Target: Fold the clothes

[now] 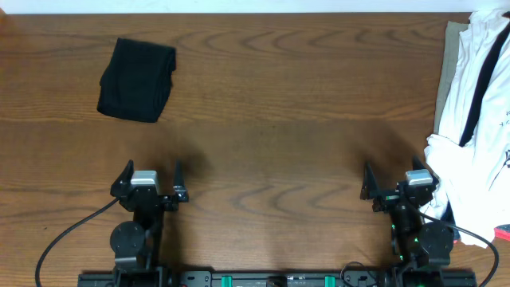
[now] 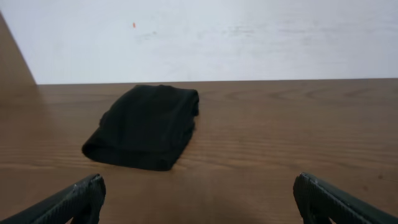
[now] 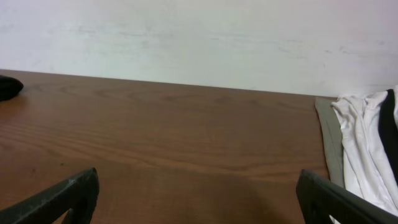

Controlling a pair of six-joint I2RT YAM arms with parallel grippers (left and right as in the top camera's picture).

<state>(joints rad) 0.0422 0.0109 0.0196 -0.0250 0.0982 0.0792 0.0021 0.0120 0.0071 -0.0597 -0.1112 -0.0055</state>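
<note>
The clothes are a black garment lying as a compact folded bundle at the far left of the wooden table. In the left wrist view the clothes sit ahead and slightly left, well beyond my fingertips. My left gripper stands open near the front edge, empty, its jaws wide apart. My right gripper is open and empty at the front right, with bare wood between its jaws. A dark edge of the clothes shows at the far left of the right wrist view.
A heap of white garments with black straps covers the table's right edge, close beside my right gripper, and shows in the right wrist view. A white wall rises behind the table's far edge.
</note>
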